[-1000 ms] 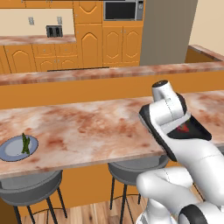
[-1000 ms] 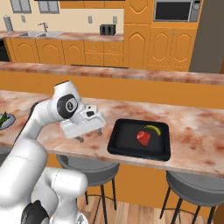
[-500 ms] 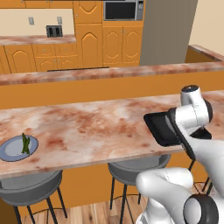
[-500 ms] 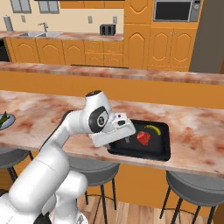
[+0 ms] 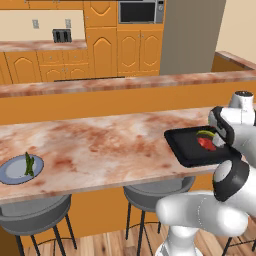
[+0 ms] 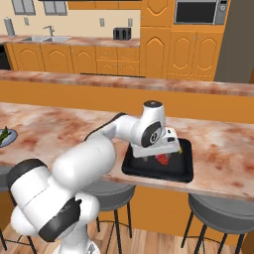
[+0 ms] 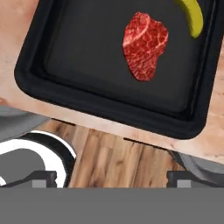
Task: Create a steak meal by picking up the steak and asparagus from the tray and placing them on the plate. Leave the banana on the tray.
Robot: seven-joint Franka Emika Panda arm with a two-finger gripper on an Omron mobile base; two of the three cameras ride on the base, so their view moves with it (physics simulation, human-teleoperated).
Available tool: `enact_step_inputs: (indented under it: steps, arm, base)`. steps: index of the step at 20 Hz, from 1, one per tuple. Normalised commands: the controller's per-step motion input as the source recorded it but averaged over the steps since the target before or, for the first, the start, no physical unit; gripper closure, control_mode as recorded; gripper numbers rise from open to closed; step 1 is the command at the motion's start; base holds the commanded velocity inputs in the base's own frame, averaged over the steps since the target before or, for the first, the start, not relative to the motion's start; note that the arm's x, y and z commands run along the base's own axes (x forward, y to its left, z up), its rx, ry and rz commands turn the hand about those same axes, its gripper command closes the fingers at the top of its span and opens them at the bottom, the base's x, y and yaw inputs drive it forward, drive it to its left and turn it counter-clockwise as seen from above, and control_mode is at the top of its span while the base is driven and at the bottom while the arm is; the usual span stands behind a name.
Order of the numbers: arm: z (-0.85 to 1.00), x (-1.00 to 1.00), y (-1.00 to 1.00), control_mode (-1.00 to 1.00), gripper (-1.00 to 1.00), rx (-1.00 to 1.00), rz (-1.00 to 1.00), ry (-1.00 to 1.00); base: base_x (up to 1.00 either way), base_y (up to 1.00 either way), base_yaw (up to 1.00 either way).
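Note:
The black tray [image 7: 52, 74] lies at the counter's front edge, and on it are the red steak [image 7: 145, 46] and the yellow-green banana [image 7: 192, 17]. My gripper [image 7: 111, 180] hovers above the tray's near side, open, with nothing between its widely spread fingertips. From the right base view, the hand [image 6: 158, 145] hangs over the tray [image 6: 186, 171] with the steak [image 6: 162, 159] just under it. Far to the left, the grey-blue plate [image 5: 12, 175] carries the dark green asparagus [image 5: 28, 164]. The left base view also has the tray [image 5: 182, 150], steak [image 5: 206, 143] and banana [image 5: 205, 134].
Grey stools [image 5: 35, 220] [image 6: 218, 208] stand under the counter's front edge, over a wooden floor [image 7: 118, 157]. A raised marble ledge [image 5: 115, 85] runs behind the counter. The marble counter [image 5: 100, 145] stretches wide between plate and tray.
My arm has swung right, from the middle of the counter to above the tray. The steak, banana and asparagus have not moved.

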Motion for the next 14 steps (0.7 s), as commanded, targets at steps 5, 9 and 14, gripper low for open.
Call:
enact_step_inputs:
  steps: [5,9,14]
  arm:
    - [-0.17,0.67,-0.05,-1.0,-1.0,0.09,0.0,0.0]
    - [-0.36,0.54,-0.09,-1.0,-1.0,0.04,0.0,0.0]
    - [-0.62,0.41,-0.09,-1.0,-1.0,0.0,0.0,0.0]
  base:
    - [0.0,0.0,0.0]
    - [0.0,0.0,0.0]
    - [0.0,0.0,0.0]
